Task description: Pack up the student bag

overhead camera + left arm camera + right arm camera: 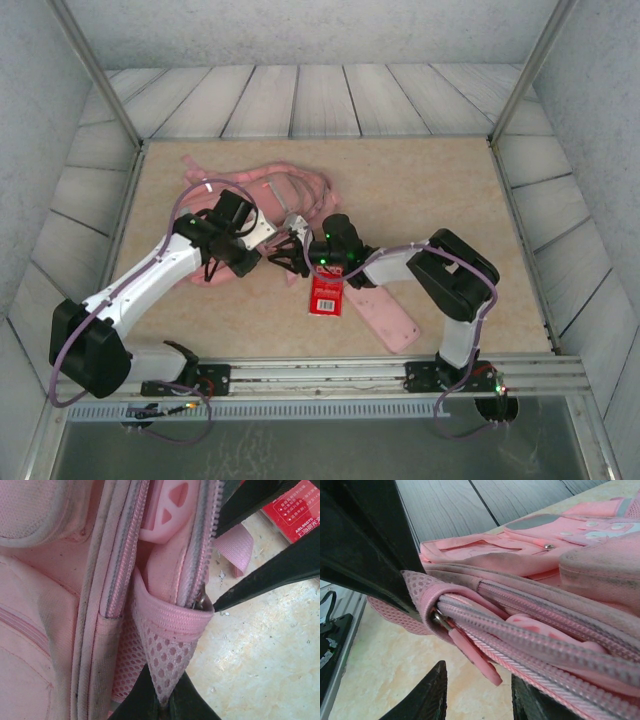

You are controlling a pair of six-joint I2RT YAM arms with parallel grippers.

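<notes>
The student bag [262,190] lies pink and crumpled at the table's back left. My left gripper [167,702] is shut on the bag's mesh side pocket [170,650], pinching its corner beside the main zip; it shows from above too, left gripper [268,240]. My right gripper [477,695] is open at the zip's end, its two fingers on either side of the pink zip pull [475,655] without touching it; right gripper [293,258]. The zip [545,640] gapes, and a pink object [170,510] lies inside the bag.
A red packet [327,293] lies on the table just in front of the right gripper. A flat pink pencil case [385,315] lies beside it to the right. Grey walls surround the beige table [430,190].
</notes>
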